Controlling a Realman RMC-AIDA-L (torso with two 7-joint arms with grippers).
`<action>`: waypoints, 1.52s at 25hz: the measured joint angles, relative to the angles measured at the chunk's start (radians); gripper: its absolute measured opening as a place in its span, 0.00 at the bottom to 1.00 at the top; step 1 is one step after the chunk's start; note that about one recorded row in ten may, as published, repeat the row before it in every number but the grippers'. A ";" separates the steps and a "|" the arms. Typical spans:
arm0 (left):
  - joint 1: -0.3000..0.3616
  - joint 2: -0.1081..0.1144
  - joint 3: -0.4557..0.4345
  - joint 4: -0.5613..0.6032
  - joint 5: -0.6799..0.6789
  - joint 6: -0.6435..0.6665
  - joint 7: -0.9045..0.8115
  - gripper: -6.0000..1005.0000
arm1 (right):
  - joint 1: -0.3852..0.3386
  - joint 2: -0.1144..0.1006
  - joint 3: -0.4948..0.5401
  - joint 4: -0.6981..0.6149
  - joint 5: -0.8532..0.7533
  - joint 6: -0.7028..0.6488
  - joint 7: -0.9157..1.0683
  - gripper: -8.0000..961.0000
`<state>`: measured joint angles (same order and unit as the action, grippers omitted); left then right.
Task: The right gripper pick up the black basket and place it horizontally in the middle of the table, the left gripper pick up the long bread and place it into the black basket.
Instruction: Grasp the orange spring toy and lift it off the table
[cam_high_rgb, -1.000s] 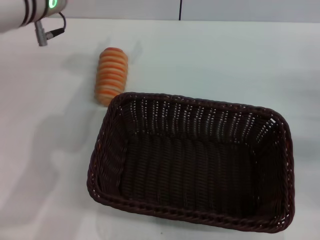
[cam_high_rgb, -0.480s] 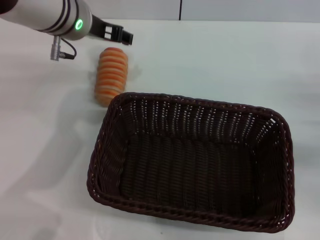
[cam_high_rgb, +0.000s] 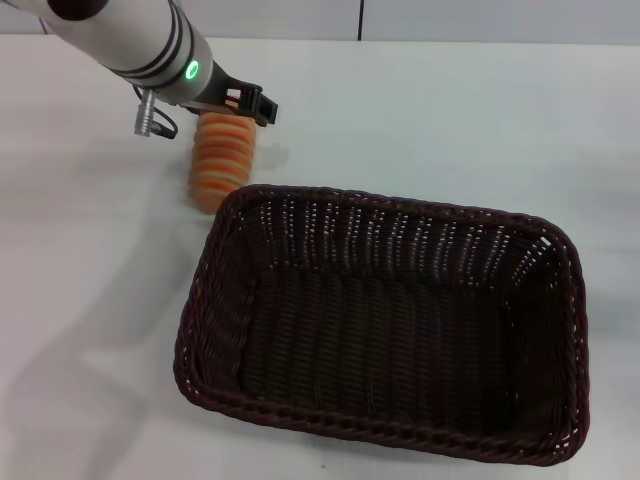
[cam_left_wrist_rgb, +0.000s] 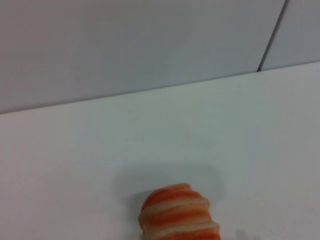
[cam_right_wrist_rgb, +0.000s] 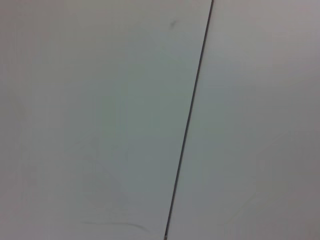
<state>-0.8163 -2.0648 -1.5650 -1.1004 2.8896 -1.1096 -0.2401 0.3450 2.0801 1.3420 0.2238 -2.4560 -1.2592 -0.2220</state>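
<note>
Within the last second the left tool (cam_high_rgb: 262, 105), jaw state not discernible, has advanced over the far end of the orange-and-cream ribbed bread roll (cam_high_rgb: 220, 163), which lies on the white worktop (cam_high_rgb: 450, 120) just beyond the far left corner of the dark woven wicker basket (cam_high_rgb: 385, 325), so pickup appears imminent.

Dark woven basket (cam_high_rgb: 385, 325) upright and empty on white tabletop (cam_high_rgb: 450, 120), orange-and-cream striped bread (cam_high_rgb: 222, 160) lying just beside its far left corner
</note>
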 joint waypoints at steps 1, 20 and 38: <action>0.000 0.000 0.000 0.000 0.000 0.000 0.000 0.86 | 0.000 0.000 0.000 0.000 0.000 0.000 0.000 0.34; -0.074 -0.001 0.013 0.236 0.000 0.104 -0.047 0.86 | 0.000 0.002 -0.016 0.005 0.000 -0.014 0.000 0.34; -0.092 -0.004 0.006 0.309 -0.016 0.118 -0.048 0.85 | 0.007 0.000 -0.018 0.008 0.000 -0.014 0.000 0.34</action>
<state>-0.9088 -2.0693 -1.5591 -0.7909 2.8732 -0.9913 -0.2884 0.3519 2.0800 1.3237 0.2316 -2.4559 -1.2733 -0.2224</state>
